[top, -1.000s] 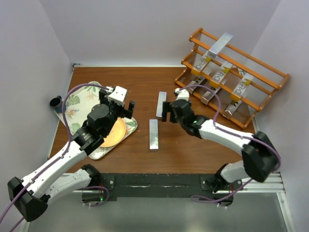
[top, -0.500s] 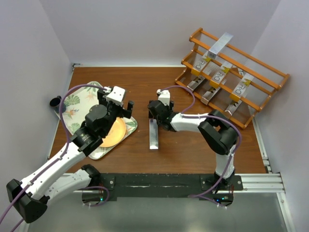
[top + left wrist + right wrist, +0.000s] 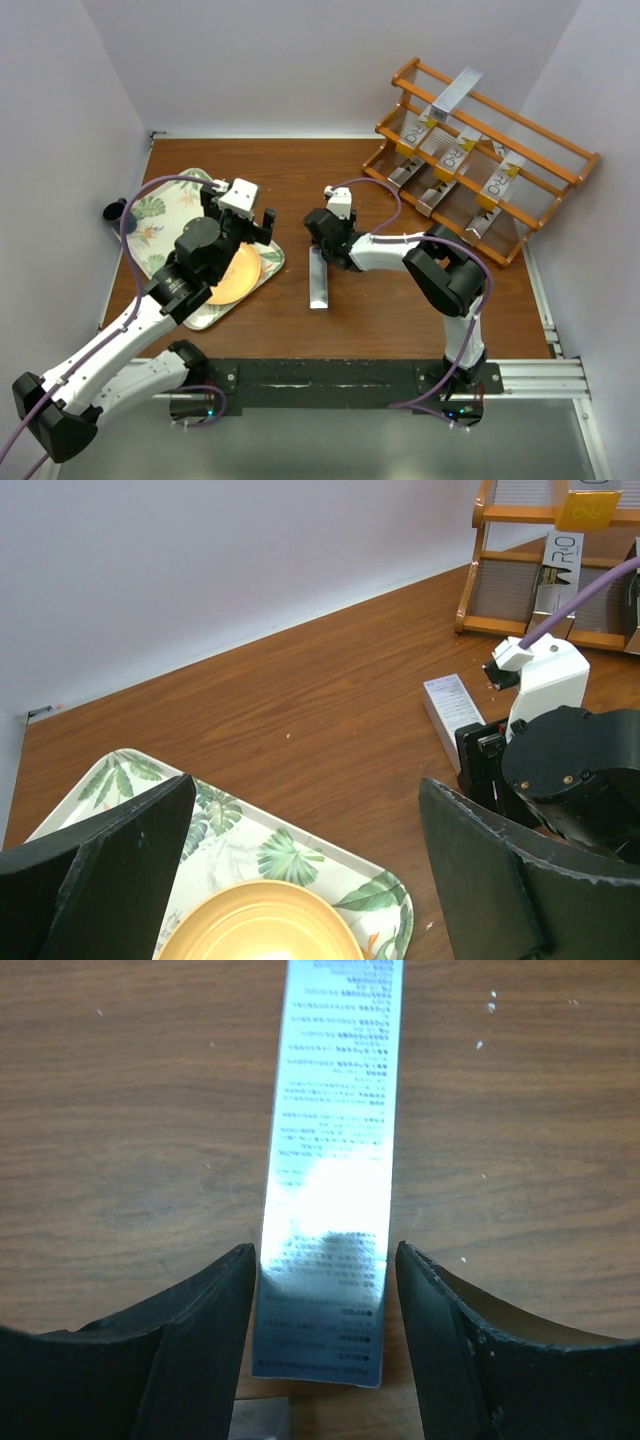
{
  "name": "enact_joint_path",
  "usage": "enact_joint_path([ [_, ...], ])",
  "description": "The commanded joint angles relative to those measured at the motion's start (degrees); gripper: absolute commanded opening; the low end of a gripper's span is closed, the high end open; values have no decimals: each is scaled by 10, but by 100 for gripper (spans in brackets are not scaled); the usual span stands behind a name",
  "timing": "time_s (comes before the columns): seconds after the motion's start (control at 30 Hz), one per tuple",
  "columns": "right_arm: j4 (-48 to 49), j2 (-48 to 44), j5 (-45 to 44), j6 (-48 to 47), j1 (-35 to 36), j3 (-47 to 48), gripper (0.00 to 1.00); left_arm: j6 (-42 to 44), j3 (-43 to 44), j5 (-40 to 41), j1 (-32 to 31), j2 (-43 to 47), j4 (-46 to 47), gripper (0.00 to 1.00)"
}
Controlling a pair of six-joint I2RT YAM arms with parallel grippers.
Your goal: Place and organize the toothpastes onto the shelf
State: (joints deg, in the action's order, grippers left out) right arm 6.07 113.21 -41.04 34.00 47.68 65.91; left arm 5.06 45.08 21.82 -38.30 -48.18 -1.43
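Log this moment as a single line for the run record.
stage: pre-grasp | right hand: open, straddling loose toothpaste carton | left hand: open, above leaf tray | shelf: partly stocked

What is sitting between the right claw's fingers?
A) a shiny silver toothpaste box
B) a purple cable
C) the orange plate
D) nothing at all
A: in the right wrist view, a silver toothpaste box lies flat on the wooden table, and the open right claw has one finger on each side of it.
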Motion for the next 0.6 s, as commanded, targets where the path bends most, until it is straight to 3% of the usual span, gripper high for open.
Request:
enact_joint_path([
  [0.0, 9, -22, -25, 10, 2, -24, 60, -10, 6, -4, 3, 7, 17, 99],
  [0.13, 25, -42, -22, -2, 2, -59, 54, -10, 6, -2, 2, 7, 16, 99],
  [0.37, 44, -98, -10, -37, 2, -96, 28, -9, 6, -2, 3, 8, 16, 99],
  [0.57, -2, -184, 35, -95, 1, -105, 20, -9, 6, 0, 3, 8, 15, 99],
])
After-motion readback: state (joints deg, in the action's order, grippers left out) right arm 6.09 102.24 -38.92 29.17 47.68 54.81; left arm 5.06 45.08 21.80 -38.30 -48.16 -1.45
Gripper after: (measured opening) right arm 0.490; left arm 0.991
